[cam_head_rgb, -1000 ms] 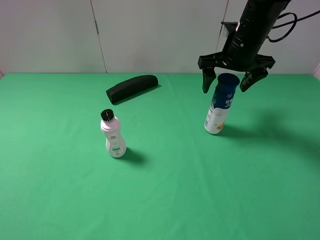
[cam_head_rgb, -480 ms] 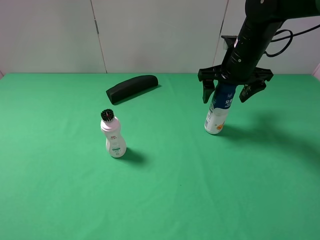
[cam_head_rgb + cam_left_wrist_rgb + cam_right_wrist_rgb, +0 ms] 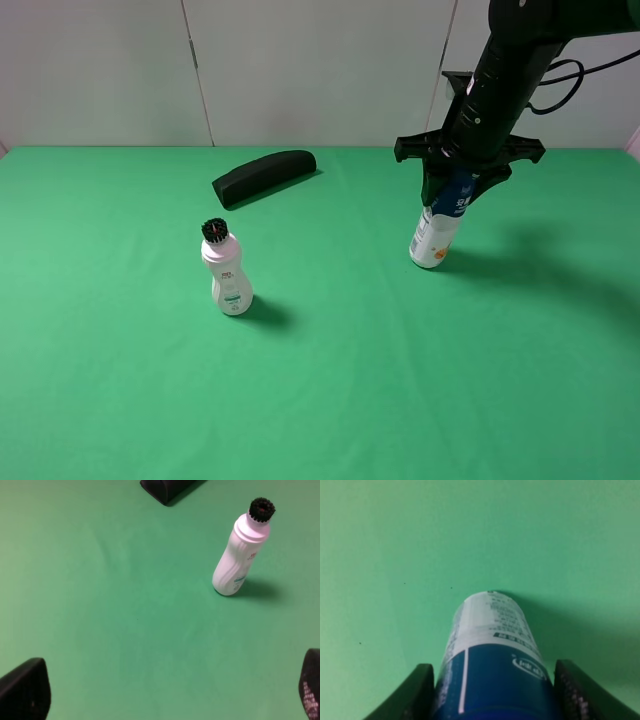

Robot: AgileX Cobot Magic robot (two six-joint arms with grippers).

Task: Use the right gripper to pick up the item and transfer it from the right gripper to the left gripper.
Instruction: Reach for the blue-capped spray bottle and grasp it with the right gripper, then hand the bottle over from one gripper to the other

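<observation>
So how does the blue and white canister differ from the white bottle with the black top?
The canister is taller and blue above white; the bottle is shorter, white with a black bristly top. The right hand grips the canister; the bottle stands free. Both stand on the green table.

Flat green cloth (image 3: 320, 400) surface, pale grey wall panels (image 3: 300, 70) behind, thin vertical seams (image 3: 196, 70), even light

Robot lab setup, green cloth tabletop (image 3: 320, 400), plain white wall panels (image 3: 300, 70), black robot arm (image 3: 505, 70) overhead

Glossy canister (image 3: 433, 240), matt green cloth (image 3: 320, 400)
</observation>
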